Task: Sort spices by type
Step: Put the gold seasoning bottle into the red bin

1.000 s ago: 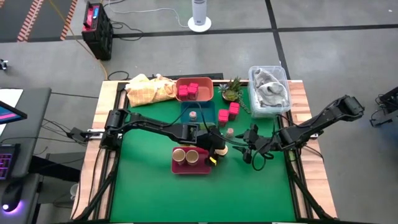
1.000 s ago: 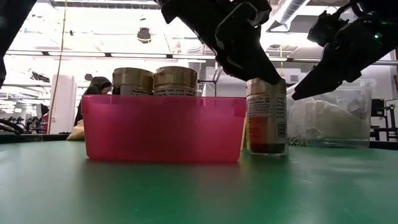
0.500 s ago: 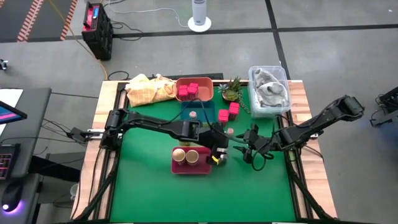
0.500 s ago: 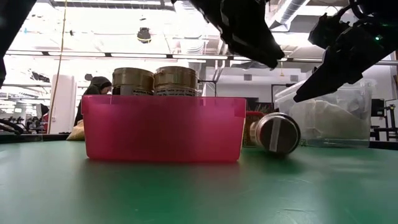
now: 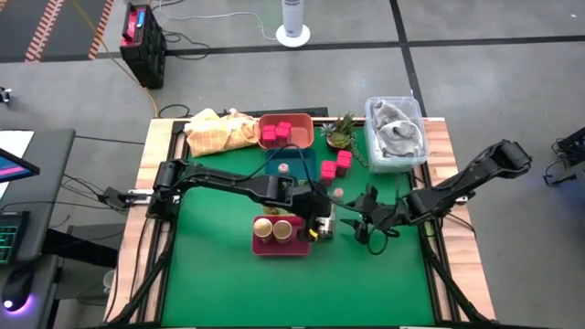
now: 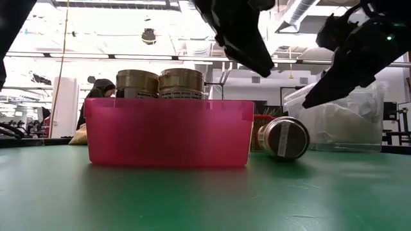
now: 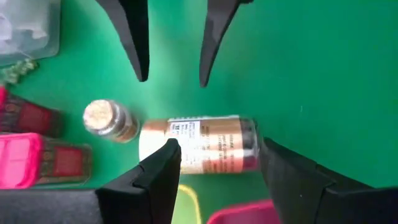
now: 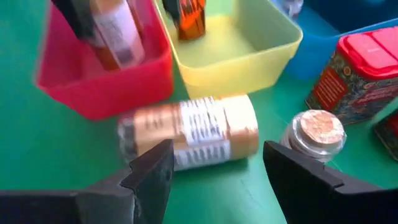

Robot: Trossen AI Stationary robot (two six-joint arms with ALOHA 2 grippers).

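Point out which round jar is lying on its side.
The jar on the green mat right of the pink tray, its end facing the low camera. The two jars in the tray stand upright.

Overhead, table-level and both close wrist cameras share the toppled jar (image 7: pixel 198 144).

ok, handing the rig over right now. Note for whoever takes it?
Left gripper: open, over the fallen jar, fingers either side of it, not gripping.
Right gripper: open, empty, close by, facing the same jar.
Done: two jars upright in the red tray; packs in the pink tray; orange piece in the yellow tray.
Left: the fallen jar lies on the mat beside the red tray; a cork-topped shaker and two loose packs also stand on the mat.
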